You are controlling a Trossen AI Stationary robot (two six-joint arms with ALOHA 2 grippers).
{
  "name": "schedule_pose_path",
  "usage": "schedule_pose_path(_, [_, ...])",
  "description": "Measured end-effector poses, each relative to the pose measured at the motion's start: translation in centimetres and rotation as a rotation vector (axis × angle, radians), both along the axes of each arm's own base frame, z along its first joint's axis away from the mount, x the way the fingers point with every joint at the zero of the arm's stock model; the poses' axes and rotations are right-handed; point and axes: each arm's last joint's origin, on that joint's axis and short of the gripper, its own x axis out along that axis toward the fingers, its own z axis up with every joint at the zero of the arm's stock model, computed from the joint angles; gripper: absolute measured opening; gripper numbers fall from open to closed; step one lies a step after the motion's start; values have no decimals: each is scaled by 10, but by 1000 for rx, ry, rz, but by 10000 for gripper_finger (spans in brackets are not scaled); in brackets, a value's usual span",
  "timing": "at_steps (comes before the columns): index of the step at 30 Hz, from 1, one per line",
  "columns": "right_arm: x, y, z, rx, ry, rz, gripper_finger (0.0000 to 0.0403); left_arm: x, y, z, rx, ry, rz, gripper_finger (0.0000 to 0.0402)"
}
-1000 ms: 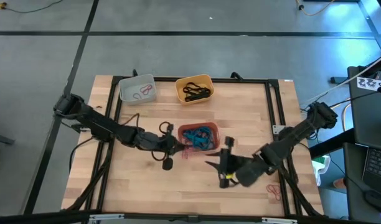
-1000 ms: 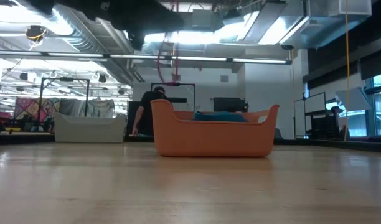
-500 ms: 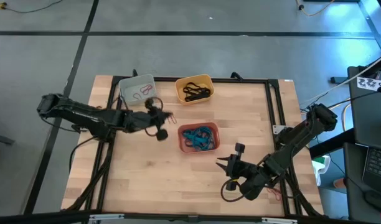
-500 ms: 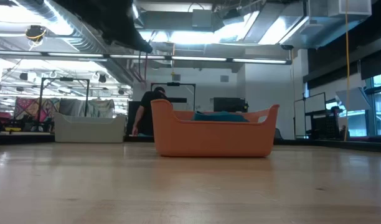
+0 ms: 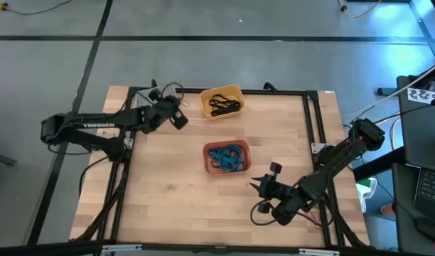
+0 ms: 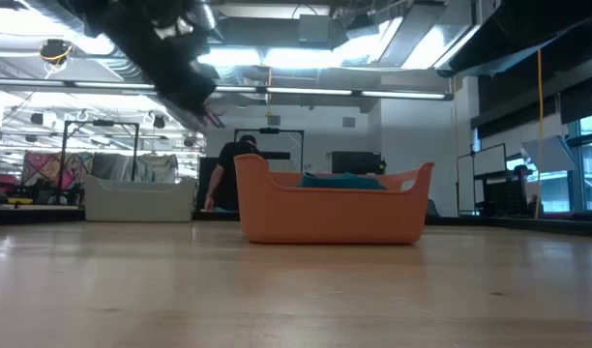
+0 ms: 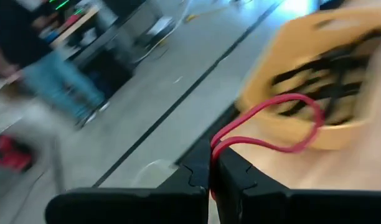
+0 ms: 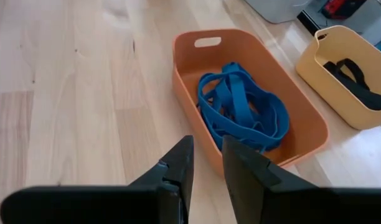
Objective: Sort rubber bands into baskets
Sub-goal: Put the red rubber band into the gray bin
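My left gripper (image 5: 179, 118) hangs over the table's far left, beside the yellow basket (image 5: 222, 102), shut on a red rubber band (image 7: 274, 127). The yellow basket holds black bands (image 7: 324, 71). In the high view the left arm covers the grey-white basket, which shows in the low view (image 6: 139, 198). The salmon basket (image 5: 227, 158) stands mid-table with blue bands (image 8: 240, 109) inside. My right gripper (image 5: 264, 188) hovers near the table's near right, fingers (image 8: 206, 163) a narrow gap apart and empty, pointing at the salmon basket. My left gripper pinches one end of the red band's loop (image 7: 216, 144) between its two fingertips. The fingers come from the table's left, slanting slightly down. The rest of the loop sticks out beyond the fingertips, clear of the table.
A black frame (image 5: 313, 121) borders the wooden table top. Bare wood lies left of and in front of the salmon basket (image 5: 160, 192). A person shows in the room behind the table (image 6: 228, 174).
My left gripper has swung from beside the salmon basket toward the table's far left, turning as it went and carrying the red band up clear of the table. My right arm has sunk a little and drawn toward the near right.
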Motion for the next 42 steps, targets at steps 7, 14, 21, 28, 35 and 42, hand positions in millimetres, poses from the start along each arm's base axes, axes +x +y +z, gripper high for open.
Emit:
schedule_pose_path(7, [0,0,0,-6,5,3,85,-29,45,-19,-18,3,274,13])
schedule_pose_path(14, [0,0,0,-3,4,2,85,-46,76,-37,-146,-40,369,14])
schedule_pose_path(21, [1,1,1,8,-7,2,85,-53,89,-59,-281,34,391,15])
schedule_pose_path(28, [1,1,1,13,-10,3,85,-58,90,-67,-329,81,424,15])
schedule_pose_path(35, [1,1,1,21,-11,6,85,-59,88,-64,-383,116,425,53])
schedule_pose_path(42, [2,2,1,29,-9,10,85,-57,86,-40,-454,164,456,121])
